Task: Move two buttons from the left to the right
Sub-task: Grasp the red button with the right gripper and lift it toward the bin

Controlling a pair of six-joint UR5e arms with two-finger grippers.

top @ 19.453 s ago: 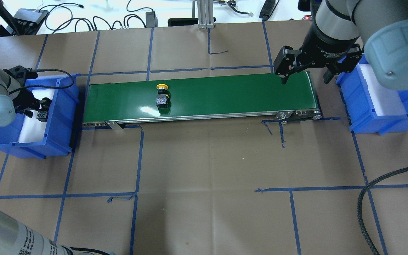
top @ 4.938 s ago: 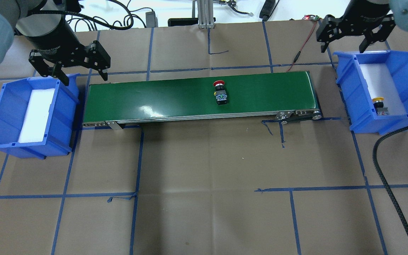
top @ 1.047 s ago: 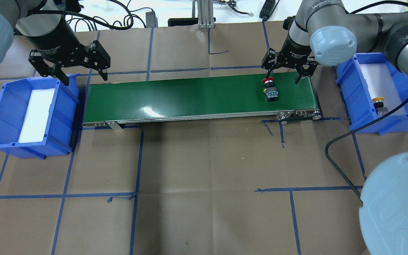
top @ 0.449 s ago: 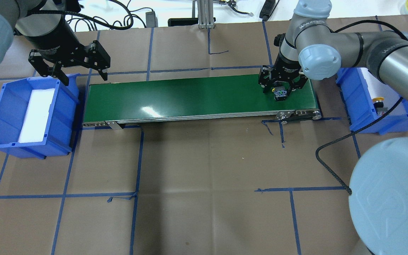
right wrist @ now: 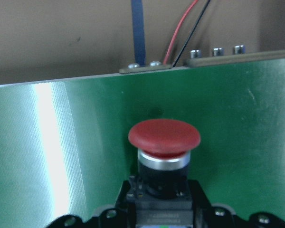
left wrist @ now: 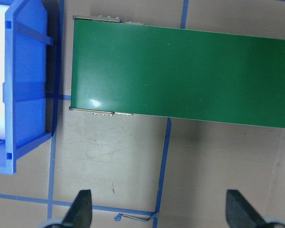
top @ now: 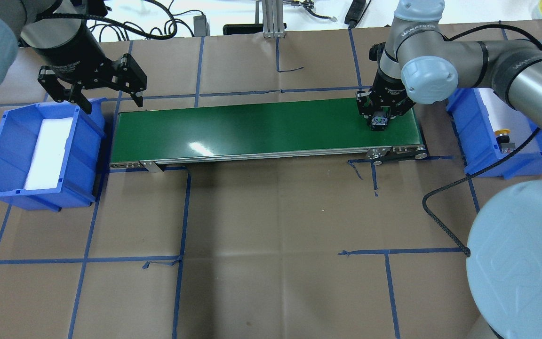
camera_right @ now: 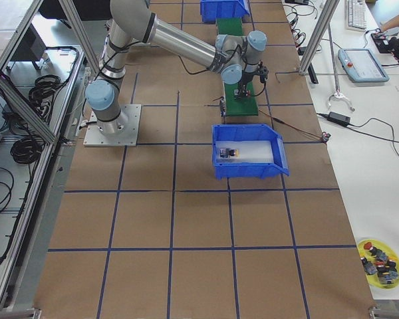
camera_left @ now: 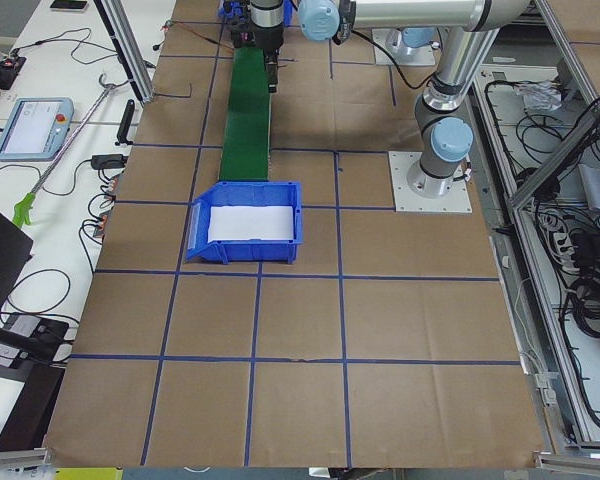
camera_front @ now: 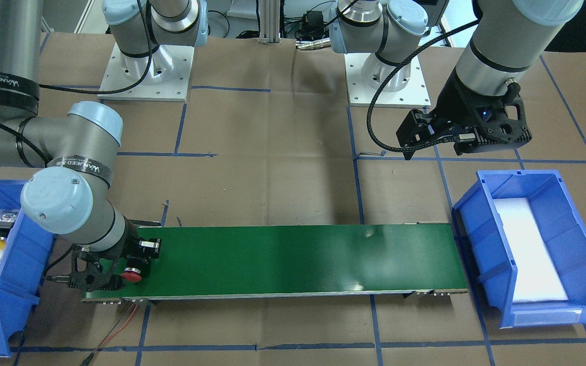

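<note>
Overhead exterior shows the right gripper point(top: 378, 117), open above the conveyor point(top: 252, 127) a second ago, now down with fingers clamped on the red button point(right wrist: 164, 137) at its right end, so probably only the carry into the right bin point(top: 478, 156), where the yellow button point(top: 502, 133) lies, remains; the left gripper point(top: 112, 107) idles, fingers apart.

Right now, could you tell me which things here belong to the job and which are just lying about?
Job:
red button, held by the right gripper on the belt
yellow button, in the right bin
left bin
left gripper, open

Lying about:
cables
tablet
yellow dish of small parts
</note>
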